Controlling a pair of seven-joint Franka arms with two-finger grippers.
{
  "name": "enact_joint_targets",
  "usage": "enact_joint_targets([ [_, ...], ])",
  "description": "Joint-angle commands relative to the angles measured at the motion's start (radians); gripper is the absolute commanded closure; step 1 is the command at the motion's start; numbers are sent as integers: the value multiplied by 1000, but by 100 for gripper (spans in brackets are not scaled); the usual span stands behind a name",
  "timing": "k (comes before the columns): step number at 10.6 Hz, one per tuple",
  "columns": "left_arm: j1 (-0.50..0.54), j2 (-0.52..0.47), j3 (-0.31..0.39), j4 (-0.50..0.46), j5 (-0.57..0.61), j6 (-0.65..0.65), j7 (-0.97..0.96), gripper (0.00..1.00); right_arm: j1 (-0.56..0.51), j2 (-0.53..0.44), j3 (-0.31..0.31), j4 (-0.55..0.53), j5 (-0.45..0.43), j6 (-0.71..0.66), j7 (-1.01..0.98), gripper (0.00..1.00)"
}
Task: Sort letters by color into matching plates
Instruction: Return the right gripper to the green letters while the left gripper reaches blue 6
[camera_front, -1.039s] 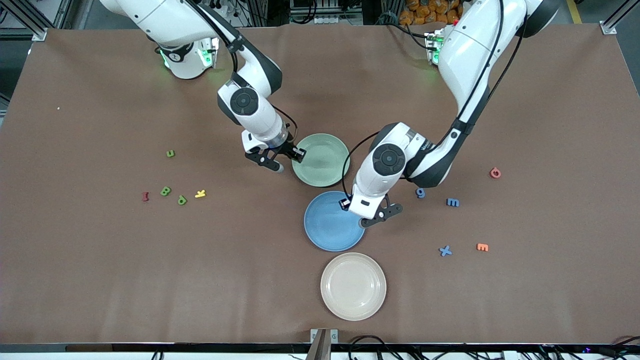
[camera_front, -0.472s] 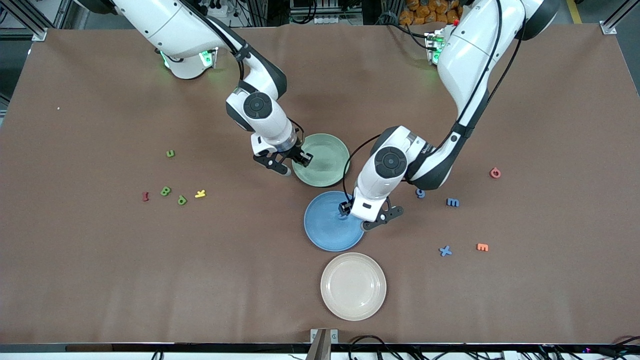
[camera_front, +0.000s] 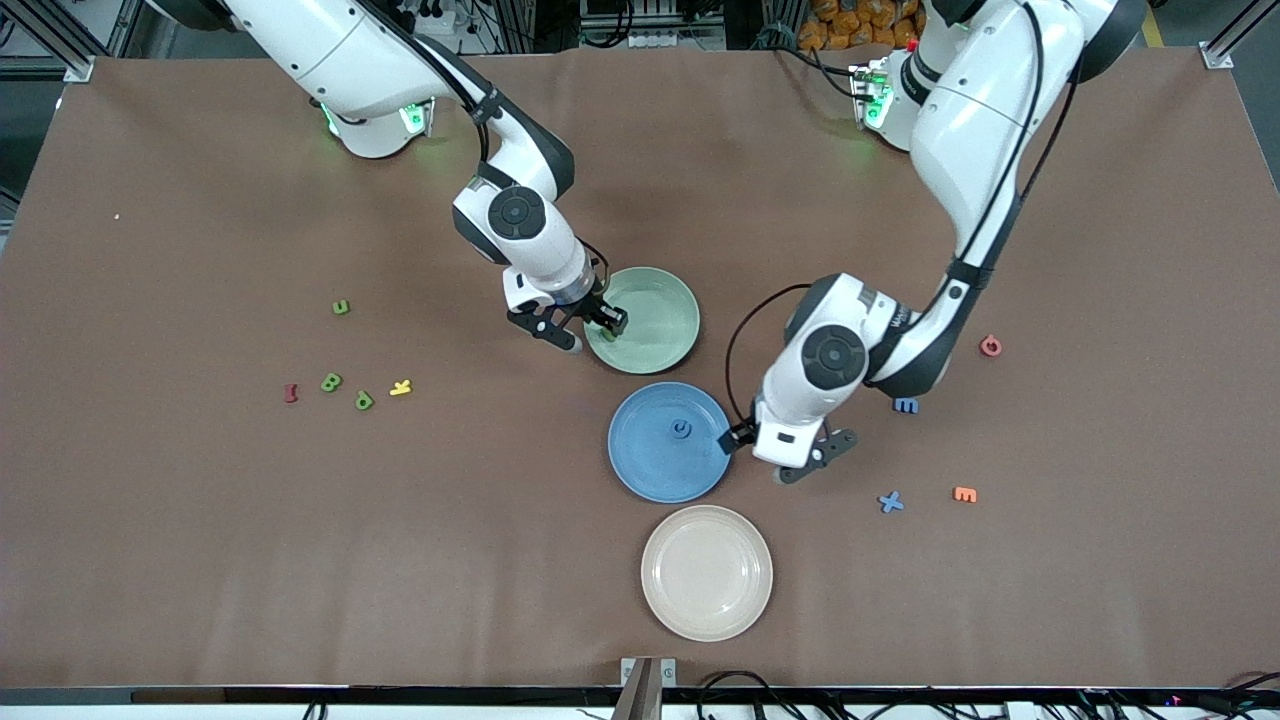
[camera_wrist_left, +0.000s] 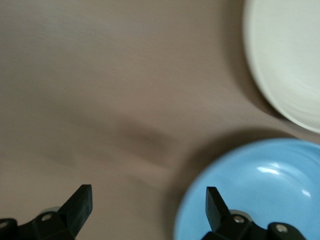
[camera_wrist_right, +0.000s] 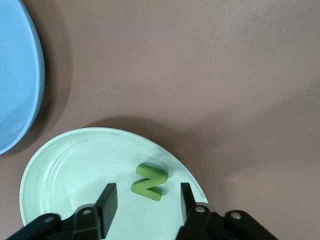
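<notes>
Two letters plated, six to go.

Left hand (camera_front: 752, 452) hung released over the blue plate's (camera_front: 650, 470) rim, toward the left arm's end; a blue letter (camera_front: 681, 429) lay in that plate. Right hand (camera_front: 590, 330) stood parted over the green plate (camera_front: 660, 330), a green letter (camera_wrist_right: 149, 181) lying loose between its fingers. Left on the counter (camera_front: 200, 560): three green letters (camera_front: 331, 382) toward the right arm's end, blue ones (camera_front: 890, 502) toward the left arm's. Plates nearly touched; open counter elsewhere.
</notes>
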Motion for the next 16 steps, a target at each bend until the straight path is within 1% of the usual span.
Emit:
enact_joint_targets([
  [1, 62, -92, -3, -140, 42, -43, -2, 0, -13, -1, -4, 21, -23, -27, 39, 18],
  [2, 91, -140, -6, -195, 50, -40, 1, 0, -28, -21, 0, 23, -23, -62, 38, 18],
  [4, 103, -207, -7, -295, 50, -19, 7, 0, -68, -84, 3, 21, -22, -139, 17, 18],
  [5, 112, -227, -7, -339, 52, 21, 9, 0, -88, -122, 3, 23, -20, -176, 15, 18],
  [6, 114, -262, -7, -408, 52, 78, 10, 0, -111, -153, 4, 21, -19, -211, -5, 18],
  [8, 126, -321, -7, -534, 52, 188, 15, 0, -152, -190, 3, 21, -16, -254, -52, 18],
  [9, 126, -327, -7, -563, 55, 211, 30, 0, -177, -201, 3, 19, -14, -266, -60, 18],
  [10, 128, -324, -6, -573, 64, 224, 41, 0, -214, -214, 4, 18, -9, -276, -66, 19],
  [12, 132, -298, -3, -573, 88, 239, 41, 0, -275, -251, 1, -2, 4, -308, -169, 19],
  [13, 149, -275, -1, -573, 107, 253, 41, 0, -297, -265, -10, -4, 35, -344, -225, 19],
  [14, 172, -260, -3, -571, 140, 277, 41, 0, -306, -288, -61, -4, 78, -381, -278, 20],
  [16, 186, -232, -1, -555, 154, 282, 39, 0, -324, -314, -132, -4, 167, -412, -365, 19],
])
